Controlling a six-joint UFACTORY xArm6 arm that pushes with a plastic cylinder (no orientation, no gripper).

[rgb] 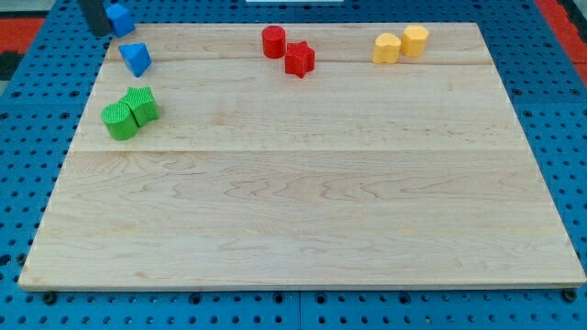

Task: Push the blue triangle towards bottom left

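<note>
The blue triangle lies near the board's top left corner. My tip is at the view's top left edge, up and to the left of the triangle and apart from it. A second blue block, its shape unclear, sits right beside my tip on its right, touching or nearly touching the rod. Only the rod's lower end shows; the rest is cut off by the view's top.
Two green blocks lie touching each other just below the triangle. A red cylinder and a red star sit at top centre. Two yellow blocks sit at top right. The wooden board rests on a blue pegboard.
</note>
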